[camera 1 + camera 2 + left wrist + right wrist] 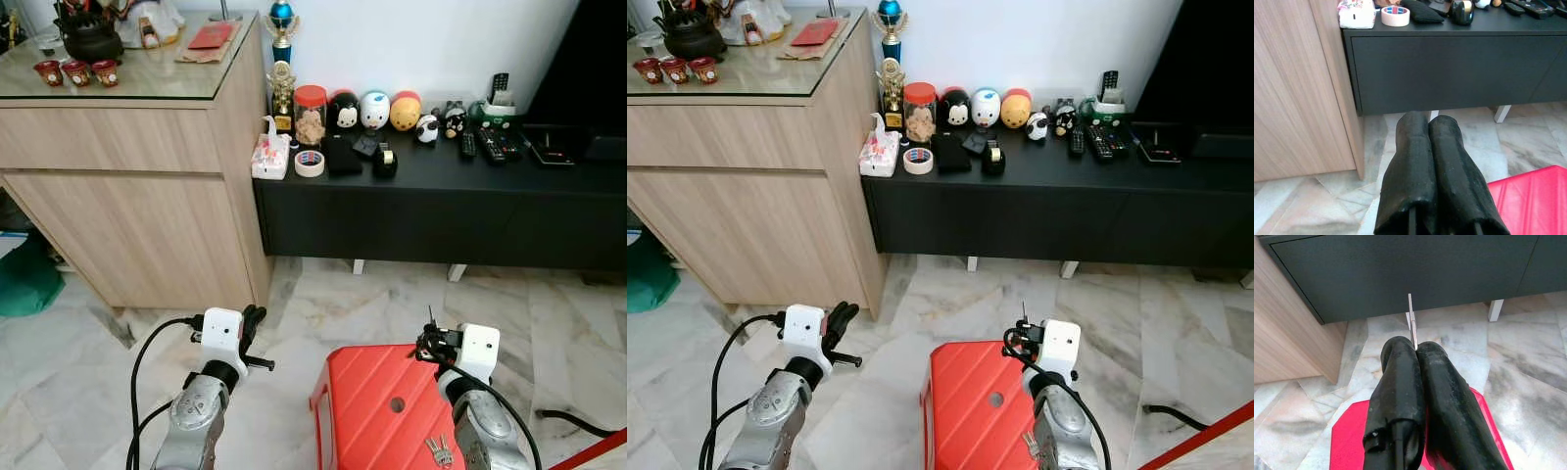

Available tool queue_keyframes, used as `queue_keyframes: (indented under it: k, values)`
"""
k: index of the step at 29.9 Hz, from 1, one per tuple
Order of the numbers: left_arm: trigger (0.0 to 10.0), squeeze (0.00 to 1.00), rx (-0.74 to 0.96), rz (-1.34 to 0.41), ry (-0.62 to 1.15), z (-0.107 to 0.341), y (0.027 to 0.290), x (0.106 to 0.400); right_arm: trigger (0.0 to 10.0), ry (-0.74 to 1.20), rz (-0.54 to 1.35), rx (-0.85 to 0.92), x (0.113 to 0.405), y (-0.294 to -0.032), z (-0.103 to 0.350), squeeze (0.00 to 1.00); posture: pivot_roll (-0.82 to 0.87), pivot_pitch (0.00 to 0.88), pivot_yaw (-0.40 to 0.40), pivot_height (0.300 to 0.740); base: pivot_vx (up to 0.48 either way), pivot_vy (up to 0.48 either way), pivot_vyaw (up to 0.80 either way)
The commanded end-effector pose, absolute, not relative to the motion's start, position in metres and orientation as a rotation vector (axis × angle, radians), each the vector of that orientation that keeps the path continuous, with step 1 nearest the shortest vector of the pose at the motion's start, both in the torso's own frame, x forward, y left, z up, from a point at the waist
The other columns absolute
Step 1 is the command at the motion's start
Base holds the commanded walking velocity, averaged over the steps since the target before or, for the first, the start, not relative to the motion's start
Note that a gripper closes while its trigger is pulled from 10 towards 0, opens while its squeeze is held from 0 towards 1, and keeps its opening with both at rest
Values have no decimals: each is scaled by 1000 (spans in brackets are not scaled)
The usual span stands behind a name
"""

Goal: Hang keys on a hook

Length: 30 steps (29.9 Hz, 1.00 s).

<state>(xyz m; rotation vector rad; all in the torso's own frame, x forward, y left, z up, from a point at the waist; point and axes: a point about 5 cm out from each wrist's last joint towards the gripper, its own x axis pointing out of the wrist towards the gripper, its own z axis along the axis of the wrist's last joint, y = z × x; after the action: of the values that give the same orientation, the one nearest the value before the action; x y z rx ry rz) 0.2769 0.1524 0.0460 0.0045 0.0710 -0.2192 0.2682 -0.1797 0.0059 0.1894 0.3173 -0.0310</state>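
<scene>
Nearest, a red stool (372,411) is seen under the right forearm, and a small bunch of keys (438,450) is noted against its top beside that arm; whether the bunch lies there or hangs cannot be told. Just ahead, the right gripper (428,345) is held above the stool's far edge, its fingers (1400,377) pressed fully together on a thin flat hook (1411,318) that stands out past the tips. The left gripper (253,328) is raised over the marble floor (313,294), fingers closed flat against each other with nothing between them. The step in hand is judged to be carrying the hook to where it will be put up. It is best done with the pinch kept firm, the hook kept upright so that nothing swings, and the arm moved slowly while the body is turned. Slipping of the narrow hook is the likely fault. Farther off, a black low cabinet (441,215) is set against the wall, with a tape roll (310,163) on it, and a wooden cabinet (147,196) touches its left end.
</scene>
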Motion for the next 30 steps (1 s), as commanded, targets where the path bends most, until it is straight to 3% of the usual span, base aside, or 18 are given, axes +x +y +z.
queue_keyframes:
  k: [1,30]
  values:
    - [10000,0,2,-221,101,39,154,272,10000,317,-33,191,270,-180,8,0,17,0,-17,740,0,0,0]
    - [10000,0,-9,-232,96,40,152,272,10000,315,-14,179,280,-177,17,0,19,0,-17,740,-166,0,0]
